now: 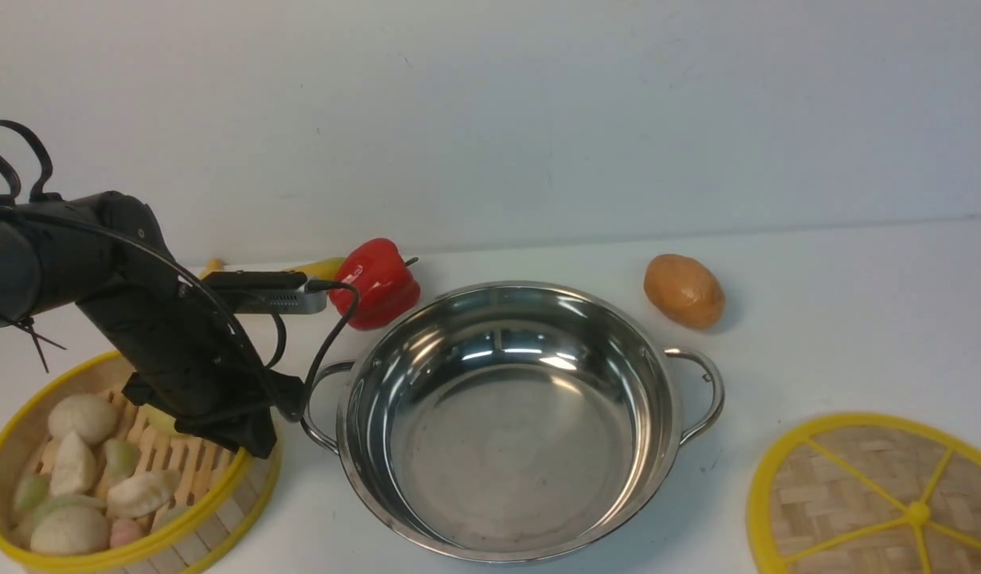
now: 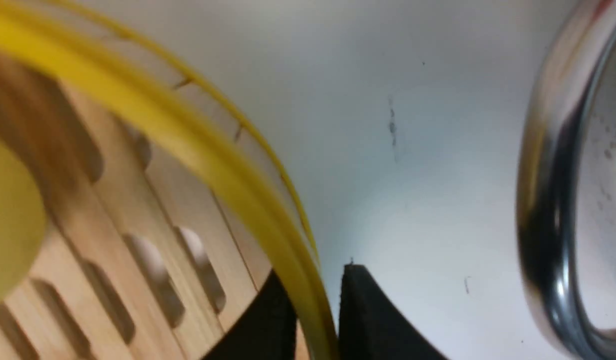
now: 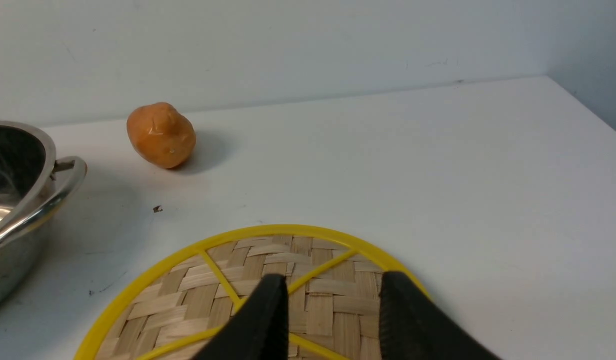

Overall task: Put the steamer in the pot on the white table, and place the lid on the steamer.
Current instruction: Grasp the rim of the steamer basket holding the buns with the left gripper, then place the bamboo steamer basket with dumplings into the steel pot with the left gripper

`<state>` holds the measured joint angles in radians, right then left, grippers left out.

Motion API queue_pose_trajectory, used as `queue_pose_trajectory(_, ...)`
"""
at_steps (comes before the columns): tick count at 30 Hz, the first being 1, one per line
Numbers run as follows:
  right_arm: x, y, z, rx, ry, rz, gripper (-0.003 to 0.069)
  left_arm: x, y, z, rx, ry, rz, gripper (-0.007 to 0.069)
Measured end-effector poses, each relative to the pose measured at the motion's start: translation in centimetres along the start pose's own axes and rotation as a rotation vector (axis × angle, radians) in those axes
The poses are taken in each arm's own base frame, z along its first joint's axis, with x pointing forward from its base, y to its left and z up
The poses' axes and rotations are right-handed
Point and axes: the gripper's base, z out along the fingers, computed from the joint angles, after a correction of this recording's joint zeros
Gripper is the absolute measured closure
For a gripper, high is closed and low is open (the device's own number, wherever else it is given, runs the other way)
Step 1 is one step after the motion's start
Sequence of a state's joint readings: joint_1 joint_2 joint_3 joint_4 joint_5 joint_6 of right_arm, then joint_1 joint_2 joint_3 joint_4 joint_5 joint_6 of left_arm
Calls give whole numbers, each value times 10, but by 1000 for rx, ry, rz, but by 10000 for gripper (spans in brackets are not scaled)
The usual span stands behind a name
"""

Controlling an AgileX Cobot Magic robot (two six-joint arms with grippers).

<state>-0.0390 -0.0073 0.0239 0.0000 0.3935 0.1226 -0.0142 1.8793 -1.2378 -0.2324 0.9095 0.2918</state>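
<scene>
The steamer (image 1: pixel 179 470) with pale buns sits on the white table (image 1: pixel 841 335) at the front left, beside the pot (image 1: pixel 506 430). My left gripper (image 1: pixel 243 434) reaches down onto its right rim. In the left wrist view the two black fingers of the left gripper (image 2: pixel 315 295) pinch the steamer's yellow rim (image 2: pixel 187 145), one inside and one outside, with the pot's handle close by. The lid (image 1: pixel 873 502) lies flat at the front right. My right gripper (image 3: pixel 333 295) hovers open over the lid (image 3: pixel 247 280), holding nothing.
A red bell pepper (image 1: pixel 378 283) and a yellow item (image 1: pixel 319 267) lie behind the pot's left side. A brown potato (image 1: pixel 684 291) lies behind its right handle, also in the right wrist view (image 3: pixel 161 134). The wall rises just past the table's back edge.
</scene>
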Motion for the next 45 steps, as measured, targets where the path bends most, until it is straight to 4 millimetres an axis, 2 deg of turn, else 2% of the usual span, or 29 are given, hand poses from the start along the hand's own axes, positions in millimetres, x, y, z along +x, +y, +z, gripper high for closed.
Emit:
queue_pose_trajectory(2, 0, 0, 0, 0, 0, 0, 418, 0, 0, 0, -4, 0, 4, 586)
queue_pose_trajectory(17, 0, 0, 0, 0, 0, 0, 418, 2, -1, -5, -5, 11, -54, 588)
queue_pose_trajectory(24, 0, 0, 0, 0, 0, 0, 418, 8, -7, -32, -5, -15, -89, 586)
queue_pose_trajectory(25, 0, 0, 0, 0, 0, 0, 418, 11, -8, -41, -14, -15, -87, 582)
queue_pose_trajectory(29, 0, 0, 0, 0, 0, 0, 418, 19, -9, -54, -41, 6, -82, 575)
queue_pose_trajectory(40, 0, 0, 0, 0, 0, 0, 418, 30, -16, -81, -65, -2, -66, 573)
queue_pose_trajectory(43, 0, 0, 0, 0, 0, 0, 418, 29, -21, -87, -88, 21, -37, 569)
queue_pose_trajectory(45, 0, 0, 0, 0, 0, 0, 418, 24, -33, -95, -120, 25, 11, 564)
